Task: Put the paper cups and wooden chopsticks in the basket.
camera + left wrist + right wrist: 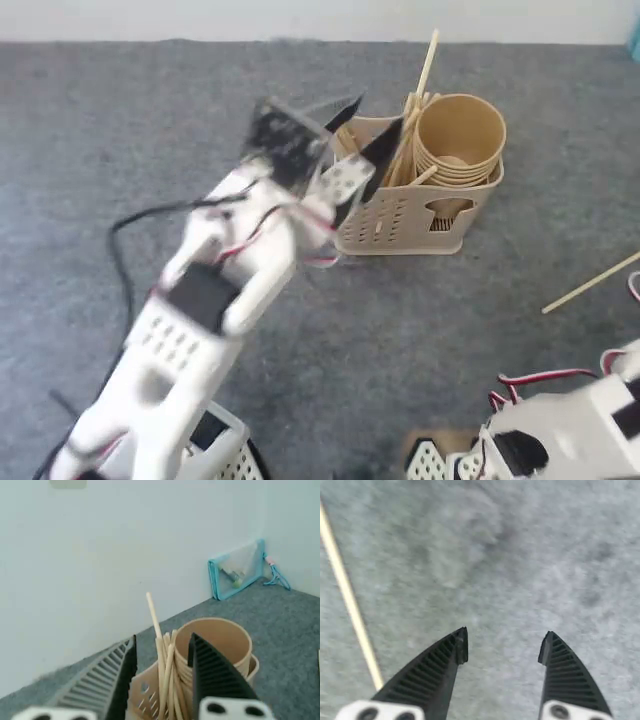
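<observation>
Your left gripper (162,645) is spread over the slotted plastic basket (400,225) holding stacked cups (460,135) and chopsticks (415,110); right gripper (506,635) spread too, one thin stick (347,600) lying apart from the basket.

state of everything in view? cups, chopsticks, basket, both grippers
basket: upright, partly filled
paper cups: stacked, upright in the basket
standing chopsticks: on end in the basket, beside the cups
loose chopstick: lying flat on the carpet, outside the basket
left gripper: open, empty, by the basket
right gripper: open, empty, above the carpet beside the loose chopstick
</observation>
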`<state>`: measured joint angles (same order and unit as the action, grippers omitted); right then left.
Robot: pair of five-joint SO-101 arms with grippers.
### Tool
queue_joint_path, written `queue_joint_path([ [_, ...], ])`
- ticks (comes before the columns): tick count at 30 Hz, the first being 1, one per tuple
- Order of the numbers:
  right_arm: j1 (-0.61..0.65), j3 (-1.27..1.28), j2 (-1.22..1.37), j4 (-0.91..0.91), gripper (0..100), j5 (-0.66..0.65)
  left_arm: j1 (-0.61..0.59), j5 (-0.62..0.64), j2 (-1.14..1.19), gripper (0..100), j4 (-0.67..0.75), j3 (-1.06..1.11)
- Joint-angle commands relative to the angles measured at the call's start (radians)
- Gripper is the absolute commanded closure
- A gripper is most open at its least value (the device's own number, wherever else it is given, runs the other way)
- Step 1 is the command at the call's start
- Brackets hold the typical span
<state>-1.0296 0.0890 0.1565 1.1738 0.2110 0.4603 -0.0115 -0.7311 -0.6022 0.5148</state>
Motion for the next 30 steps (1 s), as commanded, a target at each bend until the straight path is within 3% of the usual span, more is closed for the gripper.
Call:
queue_joint_path([
  [1,0.048,-0.078,-0.01,-0.007,76.4,0.071,-0.1,0.011,-0.235,84,-0.334,0.028],
  [4,0.09,-0.084,-0.01,-0.007,76.4,0.098,-0.196,0.011,-0.379,84,-0.439,0.177],
  [14,0.246,-0.265,0.087,-0.056,76.8,0.19,-0.354,0.04,-0.968,84,-0.293,0.926],
  [19,0.289,-0.522,0.306,-0.056,76.8,0.235,-0.353,0.044,-1.088,84,-0.278,1.027],
  [30,0.338,-1.165,0.877,-0.005,80.4,0.25,-0.327,0.038,-0.919,84,-0.112,1.066],
])
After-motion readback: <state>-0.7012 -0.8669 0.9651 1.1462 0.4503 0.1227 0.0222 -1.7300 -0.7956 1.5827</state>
